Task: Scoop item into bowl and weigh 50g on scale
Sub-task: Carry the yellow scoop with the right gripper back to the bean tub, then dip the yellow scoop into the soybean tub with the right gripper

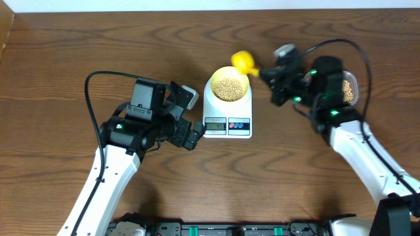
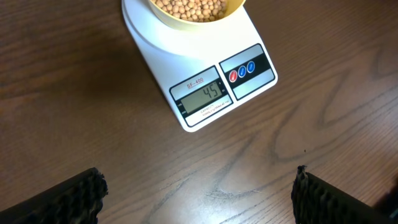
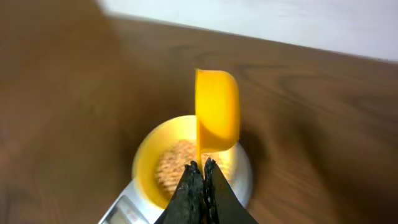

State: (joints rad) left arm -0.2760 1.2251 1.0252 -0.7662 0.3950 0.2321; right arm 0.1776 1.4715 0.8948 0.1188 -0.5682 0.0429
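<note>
The white scale [image 1: 227, 115] stands mid-table with the pale yellow bowl [image 1: 228, 86] on its platform, holding many tan beans [image 1: 228, 89]. In the left wrist view the scale's display [image 2: 205, 96] reads 45. My right gripper [image 1: 268, 74] is shut on the handle of a bright yellow scoop [image 1: 243, 62], tipped on its side at the bowl's far right rim. In the right wrist view the scoop [image 3: 216, 118] hangs over the bowl [image 3: 149, 162]. My left gripper [image 1: 190, 134] is open and empty, just left of the scale's front.
A clear tub with more beans [image 1: 350, 88] sits at the right, mostly hidden behind the right arm. Bare wooden tabletop [image 2: 261, 155] lies in front of the scale.
</note>
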